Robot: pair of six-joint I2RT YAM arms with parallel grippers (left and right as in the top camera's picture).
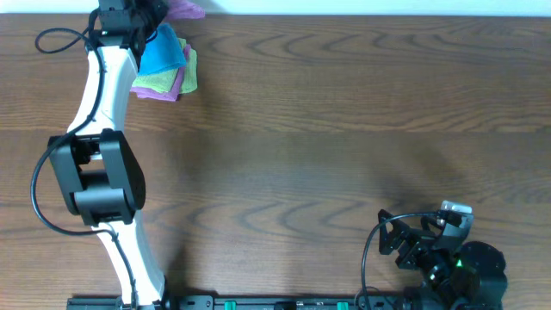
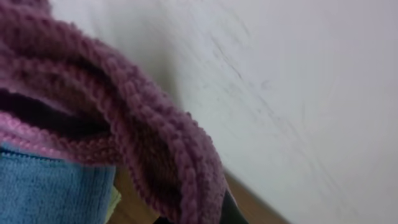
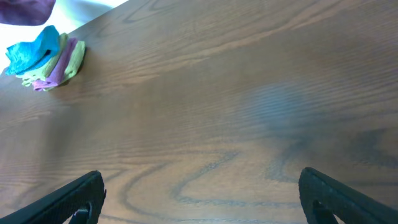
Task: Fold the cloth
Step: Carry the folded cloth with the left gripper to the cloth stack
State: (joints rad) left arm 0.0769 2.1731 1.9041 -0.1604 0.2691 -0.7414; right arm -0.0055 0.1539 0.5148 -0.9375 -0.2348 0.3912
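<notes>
The cloth (image 1: 186,9) is lilac-purple microfiber, bunched up at the far left corner of the tabletop (image 1: 344,129), right at the far edge. In the left wrist view it fills the left half of the picture. It has a fuzzy looped pile in ridged rows, rolled into thick soft folds with a paler pink hem along one edge, and it is plain. In the right wrist view it shows as a dark purple lump against the white wall (image 2: 298,74), above the far edge.

The left end effector (image 1: 153,17) is pressed together on the cloth, which bunches up right at it. The contact itself is hidden under the wrist and fabric.

Just near of that sits a small stack of folded cloths. The blue cloth (image 1: 160,52) on top is bright and crumpled, with a stitched edge in close-up. The green cloth (image 1: 153,84) is light-coloured, and a purple layer (image 1: 185,79) sits between folds. All are soft, with rounded fold edges.

The tabletop is a dark brown wood-grain laminate with a smooth, faint sheen.

The right end effector (image 3: 202,198) is at the near right corner. Its black fingers are spread wide with nothing between them, well apart from the cloths.
</notes>
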